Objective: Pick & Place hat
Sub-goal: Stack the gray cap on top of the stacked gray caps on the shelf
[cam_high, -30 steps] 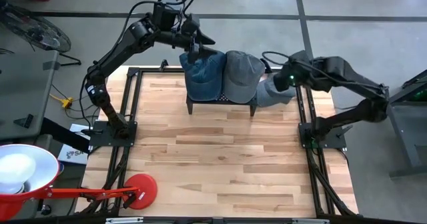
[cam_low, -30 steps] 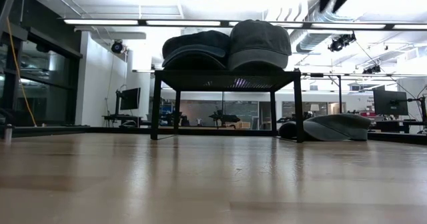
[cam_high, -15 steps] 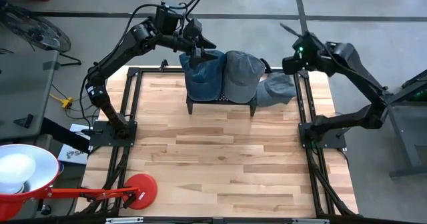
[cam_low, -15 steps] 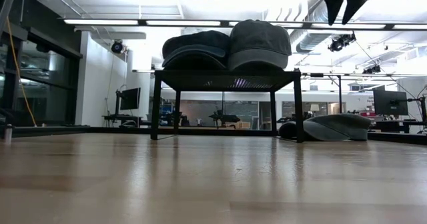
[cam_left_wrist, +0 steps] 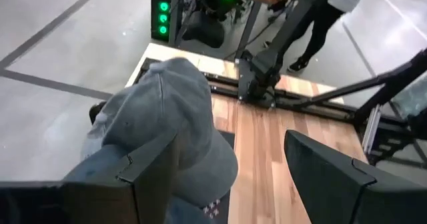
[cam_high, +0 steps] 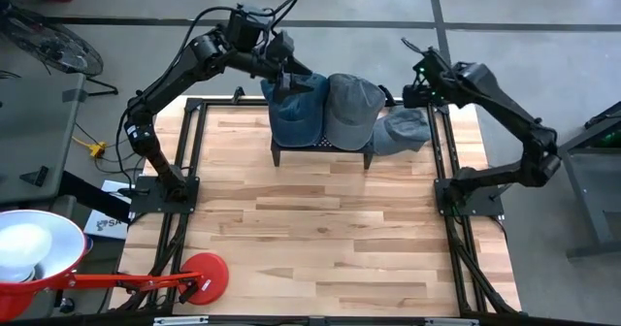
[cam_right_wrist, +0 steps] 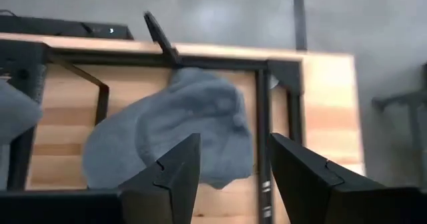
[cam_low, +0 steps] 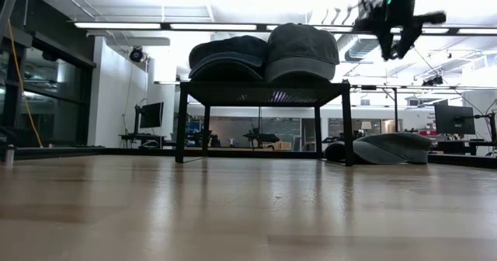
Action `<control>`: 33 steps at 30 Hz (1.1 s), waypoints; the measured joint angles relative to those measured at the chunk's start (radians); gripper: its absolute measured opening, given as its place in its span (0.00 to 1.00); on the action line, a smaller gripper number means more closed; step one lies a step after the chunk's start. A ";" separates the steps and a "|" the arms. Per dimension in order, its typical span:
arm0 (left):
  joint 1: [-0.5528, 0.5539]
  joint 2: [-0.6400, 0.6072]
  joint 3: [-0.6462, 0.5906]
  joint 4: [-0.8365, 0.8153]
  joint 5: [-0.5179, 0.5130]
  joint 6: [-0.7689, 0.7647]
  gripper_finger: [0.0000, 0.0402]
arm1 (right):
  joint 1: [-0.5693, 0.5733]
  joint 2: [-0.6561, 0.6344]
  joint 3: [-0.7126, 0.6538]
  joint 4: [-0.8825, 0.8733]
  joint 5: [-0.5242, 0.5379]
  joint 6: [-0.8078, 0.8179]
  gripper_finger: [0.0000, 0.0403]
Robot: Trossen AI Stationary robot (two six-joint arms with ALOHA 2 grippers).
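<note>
A: Where do the fingers of the right gripper (cam_right_wrist: 230, 177) stand?

B: They are spread with a clear gap and nothing between them. The loose grey hat (cam_right_wrist: 177, 134) lies below and ahead of them, flat on the wooden table (cam_high: 330, 239), well apart from both fingers.

A: And from above?

B: The right gripper (cam_high: 412, 59) hangs over the far right corner of the table, up in the air. The loose hat (cam_high: 400, 132) sits just beside the right end of the small black stand (cam_high: 320, 149), touching the tabletop, not the gripper.

A: The left side?

B: The left gripper (cam_left_wrist: 227, 177) has its fingers wide apart, holding nothing. It hovers over the far left end of the stand. 2 hats rest on that stand: a blue hat (cam_high: 294, 108) on the left and a grey cap (cam_high: 352, 108) on the right, touching each other. In the left wrist view the grey cap (cam_left_wrist: 167, 117) lies beyond the fingers, partly hidden by 1 of them.

A: From table height?

B: Both hats sit on top of the stand (cam_low: 264, 94), the loose hat (cam_low: 392, 148) low at the right.
</note>
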 joint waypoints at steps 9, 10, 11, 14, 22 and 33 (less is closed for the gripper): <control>0.000 0.000 0.000 -0.081 0.022 0.112 0.66 | -0.037 0.001 -0.318 0.239 -0.079 0.124 0.44; 0.000 0.000 0.000 -0.085 0.022 0.122 0.66 | -0.040 0.001 -0.343 0.251 -0.059 0.147 0.44; 0.000 0.000 0.000 -0.090 0.022 0.130 0.66 | -0.042 0.001 -0.369 0.264 -0.046 0.173 0.44; 0.000 0.001 0.000 -0.106 0.022 0.149 0.66 | -0.053 0.001 -0.442 0.323 -0.034 0.227 0.44; 0.000 0.001 0.000 -0.125 0.022 0.176 0.66 | -0.095 0.000 -0.594 0.504 -0.036 0.308 0.44; 0.000 0.001 0.000 -0.167 0.018 0.212 0.66 | -0.160 -0.001 -0.709 0.774 0.016 0.288 0.58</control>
